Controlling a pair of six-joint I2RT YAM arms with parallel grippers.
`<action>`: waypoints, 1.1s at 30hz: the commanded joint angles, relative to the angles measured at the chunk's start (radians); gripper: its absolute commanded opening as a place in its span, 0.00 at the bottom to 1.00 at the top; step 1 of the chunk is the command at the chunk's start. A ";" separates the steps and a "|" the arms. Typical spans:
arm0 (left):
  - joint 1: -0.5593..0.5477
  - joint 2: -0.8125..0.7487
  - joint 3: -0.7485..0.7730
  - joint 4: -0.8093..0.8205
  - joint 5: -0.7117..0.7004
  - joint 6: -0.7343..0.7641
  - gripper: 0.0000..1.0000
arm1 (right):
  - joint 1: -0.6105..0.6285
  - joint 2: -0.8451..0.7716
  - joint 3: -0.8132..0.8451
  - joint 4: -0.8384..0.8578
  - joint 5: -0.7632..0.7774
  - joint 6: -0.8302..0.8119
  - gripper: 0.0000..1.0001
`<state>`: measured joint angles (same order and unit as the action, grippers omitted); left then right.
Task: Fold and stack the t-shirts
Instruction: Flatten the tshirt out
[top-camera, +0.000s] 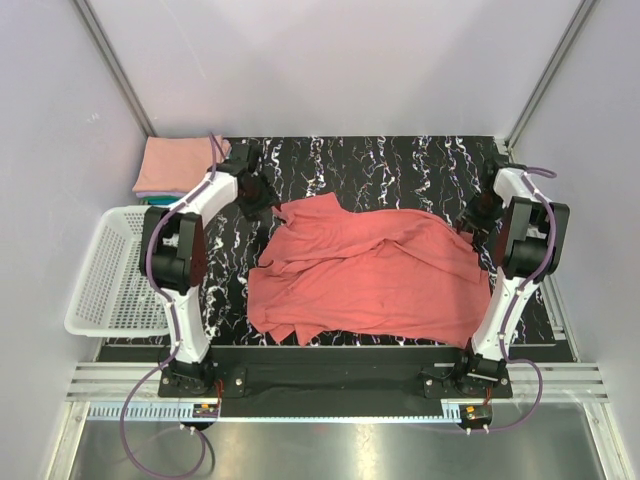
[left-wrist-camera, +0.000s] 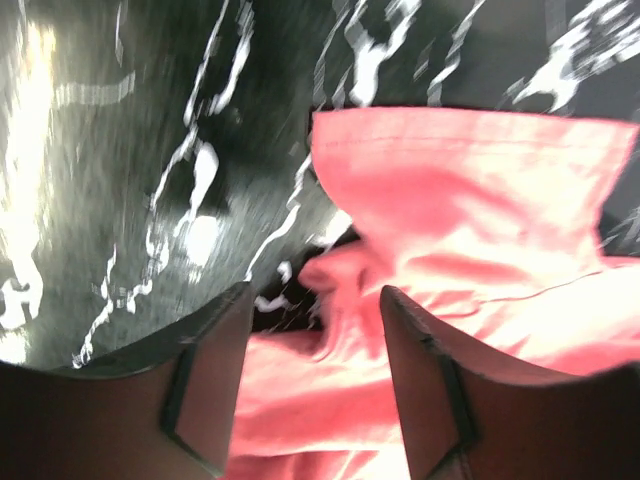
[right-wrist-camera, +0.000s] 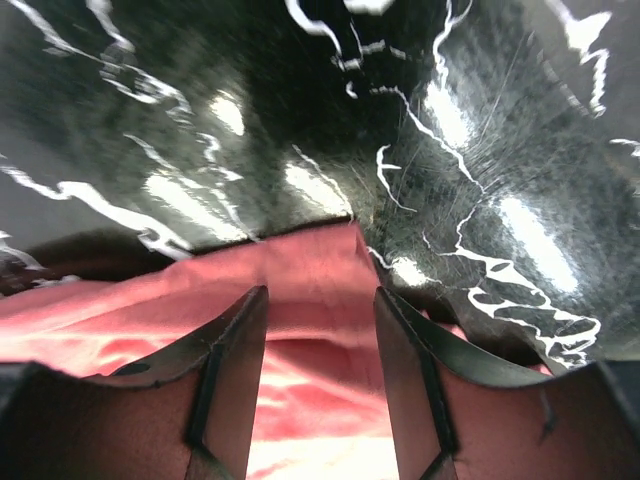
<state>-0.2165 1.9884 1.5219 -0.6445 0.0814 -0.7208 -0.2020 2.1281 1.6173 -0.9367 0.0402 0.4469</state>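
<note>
A coral-red t-shirt (top-camera: 370, 270) lies rumpled and spread across the middle of the black marbled table (top-camera: 400, 160). My left gripper (top-camera: 262, 205) hovers over its back left edge. In the left wrist view that gripper (left-wrist-camera: 315, 292) is open, and the t-shirt's folded edge (left-wrist-camera: 470, 180) lies under and beyond the jaws. My right gripper (top-camera: 470, 222) is over the t-shirt's back right corner. It (right-wrist-camera: 320, 292) is open too, with that corner of the t-shirt (right-wrist-camera: 310, 260) lying below, between the fingers. A folded salmon-pink t-shirt (top-camera: 175, 165) rests on a teal one (top-camera: 155, 200) at the back left.
A white mesh basket (top-camera: 110, 275) stands on the table's left side, beside the left arm. Grey walls close in the back and both sides. The arm bases sit on a black rail (top-camera: 340, 375) at the near edge.
</note>
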 joint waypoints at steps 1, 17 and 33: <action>0.009 0.050 0.107 -0.027 0.021 0.072 0.60 | 0.001 -0.020 0.111 -0.023 0.029 -0.007 0.55; 0.019 0.297 0.280 0.033 -0.009 0.098 0.53 | 0.000 0.059 0.248 -0.068 0.030 -0.020 0.57; 0.005 0.307 0.262 0.078 0.029 0.061 0.00 | 0.000 0.124 0.351 -0.074 0.041 -0.013 0.65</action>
<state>-0.2066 2.2791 1.7935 -0.5709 0.0982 -0.6540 -0.2020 2.2318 1.9167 -1.0069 0.0624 0.4320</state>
